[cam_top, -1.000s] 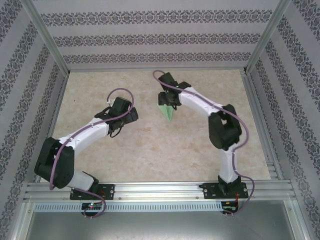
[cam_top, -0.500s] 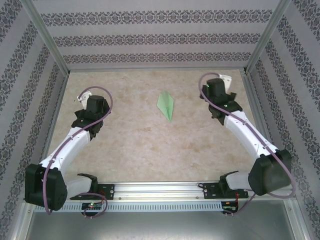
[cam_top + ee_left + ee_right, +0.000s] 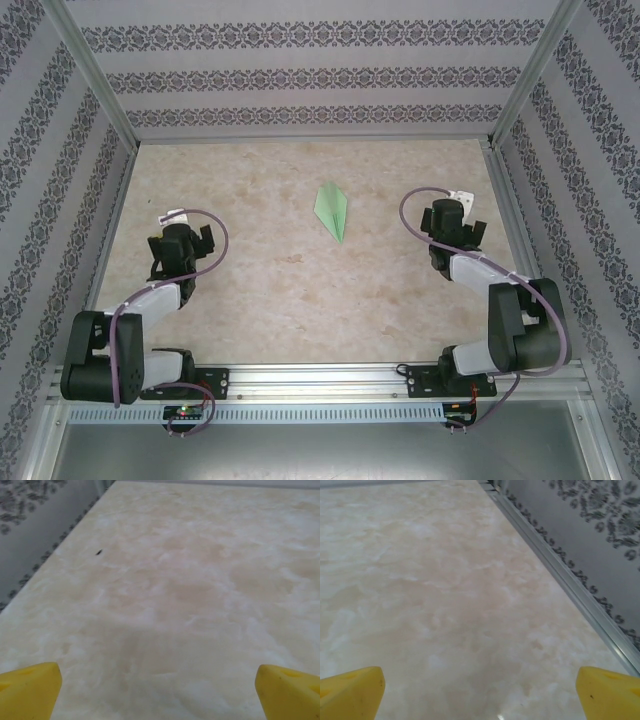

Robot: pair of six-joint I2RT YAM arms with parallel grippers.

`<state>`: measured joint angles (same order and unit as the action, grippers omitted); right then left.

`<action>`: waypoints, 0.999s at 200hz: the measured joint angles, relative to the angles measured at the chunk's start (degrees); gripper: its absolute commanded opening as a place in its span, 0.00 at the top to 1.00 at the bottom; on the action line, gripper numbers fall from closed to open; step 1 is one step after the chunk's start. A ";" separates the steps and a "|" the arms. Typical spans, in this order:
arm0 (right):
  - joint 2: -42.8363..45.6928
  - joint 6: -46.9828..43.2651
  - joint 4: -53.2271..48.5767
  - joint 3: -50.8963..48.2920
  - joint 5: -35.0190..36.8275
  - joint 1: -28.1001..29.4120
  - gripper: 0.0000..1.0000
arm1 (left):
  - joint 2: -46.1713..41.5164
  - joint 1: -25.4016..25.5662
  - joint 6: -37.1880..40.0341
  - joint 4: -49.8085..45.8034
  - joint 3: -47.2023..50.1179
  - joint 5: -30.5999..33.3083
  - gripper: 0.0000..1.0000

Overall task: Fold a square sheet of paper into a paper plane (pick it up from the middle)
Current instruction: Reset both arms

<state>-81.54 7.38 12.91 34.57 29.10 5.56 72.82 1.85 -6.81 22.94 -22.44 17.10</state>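
The pale-green sheet of paper lies folded as a narrow pointed paper plane (image 3: 333, 211) on the marbled table (image 3: 300, 290), a little behind the middle, its tip pointing toward the near edge. Nothing touches it. My left gripper (image 3: 181, 240) is drawn back at the near left, open, well to the left of the plane. My right gripper (image 3: 452, 220) is drawn back at the near right, also open. In the left wrist view the yellow fingertips (image 3: 27, 690) stand wide apart over bare table, and so do the right ones (image 3: 350, 692).
Patterned walls on aluminium posts close in the table on three sides. A metal rail (image 3: 570, 580) runs along the right edge close to my right gripper. A small dark speck (image 3: 99, 552) lies on the table near the left wall.
A second ago my right gripper was at the plane, partly open, near the table's middle. The plane still lies in the same place, and both arms have pulled back toward their bases.
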 measured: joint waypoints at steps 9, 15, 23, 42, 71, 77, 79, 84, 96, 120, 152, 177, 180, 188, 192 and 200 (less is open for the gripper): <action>-0.50 -1.44 3.10 -0.79 -1.49 -0.09 0.02 | 1.07 -0.35 0.85 3.67 0.79 -2.69 0.00; -0.66 -2.23 4.83 -1.22 -2.38 -0.11 0.02 | 2.03 -0.46 1.29 6.08 1.16 -4.35 0.00; -0.68 -3.37 7.02 -1.90 -3.85 -0.13 0.02 | 3.48 -0.63 1.77 8.94 1.46 -6.60 0.00; -0.70 -5.51 13.86 -4.44 -7.48 -0.94 0.02 | 7.26 -0.76 2.78 16.09 2.47 -11.08 0.00; -1.38 -6.43 20.87 -7.85 -12.52 -3.39 0.02 | 11.23 -0.76 3.93 22.84 3.85 -15.30 0.00; -1.53 -6.51 21.86 -8.22 -13.57 -3.78 0.02 | 12.02 -0.76 4.07 23.82 3.87 -15.87 0.00; -1.55 -6.56 22.25 -8.37 -13.92 -3.89 0.02 | 12.26 -0.76 4.07 24.24 3.87 -16.06 0.00; -1.57 -6.69 23.21 -8.72 -14.75 -4.17 0.02 | 13.00 -0.76 4.20 25.09 3.85 -16.46 0.00; -1.77 -6.91 26.08 -9.79 -16.46 -4.61 0.02 | 14.88 -0.76 4.37 27.21 3.82 -17.11 0.00; -3.63 -7.08 31.04 -11.67 -18.71 -4.98 0.02 | 16.20 -0.76 4.70 27.21 3.43 -17.25 0.00; -4.35 -7.10 32.89 -11.87 -20.22 -4.98 0.02 | 16.26 0.55 5.38 26.49 0.59 -14.71 0.00; -4.35 -7.10 33.62 -11.87 -20.55 -4.98 0.02 | 16.26 1.20 6.23 26.18 -0.15 -13.86 0.00; -4.35 -7.08 33.68 -11.87 -20.63 -4.98 0.02 | 16.26 1.22 6.38 26.03 -0.17 -13.90 0.00; -4.35 -7.10 33.88 -11.87 -20.72 -5.09 0.02 | 16.26 1.22 6.62 25.57 -0.33 -14.12 0.00; -4.35 -7.08 33.97 -11.87 -20.74 -5.16 0.02 | 16.26 1.25 6.73 25.35 -0.37 -14.19 0.00; -4.35 -7.10 34.21 -11.87 -20.83 -5.31 0.02 | 16.26 1.22 6.84 25.24 -0.39 -14.27 0.00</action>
<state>-85.89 0.27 47.11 22.70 8.27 0.25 89.08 3.07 0.03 48.18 -22.83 2.83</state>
